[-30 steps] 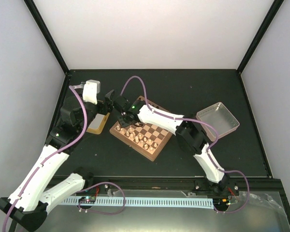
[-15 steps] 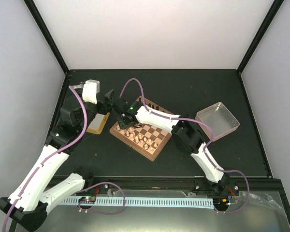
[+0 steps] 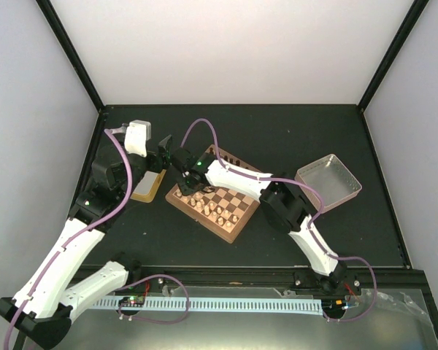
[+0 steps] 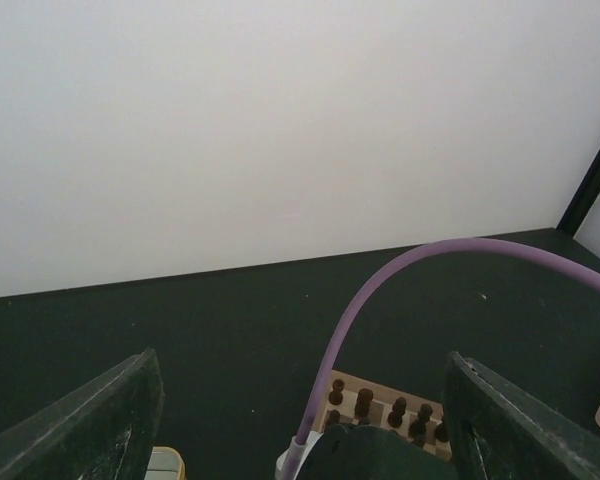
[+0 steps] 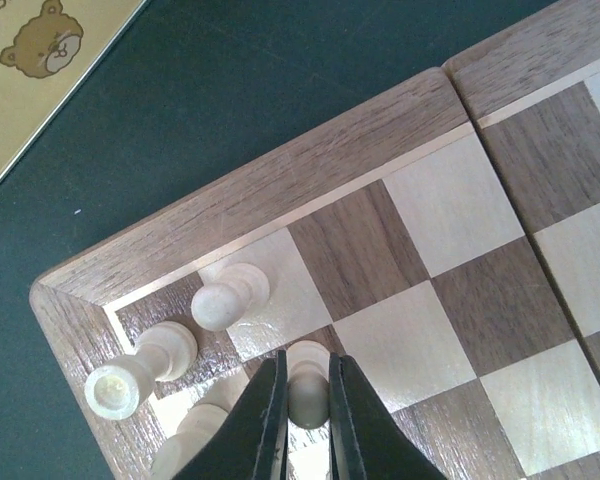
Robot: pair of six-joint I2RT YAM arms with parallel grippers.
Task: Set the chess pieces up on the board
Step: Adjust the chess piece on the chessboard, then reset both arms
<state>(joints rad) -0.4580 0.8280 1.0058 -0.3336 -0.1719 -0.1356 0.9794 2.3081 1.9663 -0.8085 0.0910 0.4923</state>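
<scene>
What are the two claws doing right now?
Left claw: open, holding nothing.
Right claw: closed on a pale chess piece.

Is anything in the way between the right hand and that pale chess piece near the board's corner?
Nothing visible does. The right hand is shut on the pale piece; two neighbouring pale pieces stand beside it on the board, clear of the fingers.

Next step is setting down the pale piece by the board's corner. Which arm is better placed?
Right. The right gripper is shut on a pale piece at the corner of the board. The left gripper hangs open beside the board, holding nothing.
</scene>
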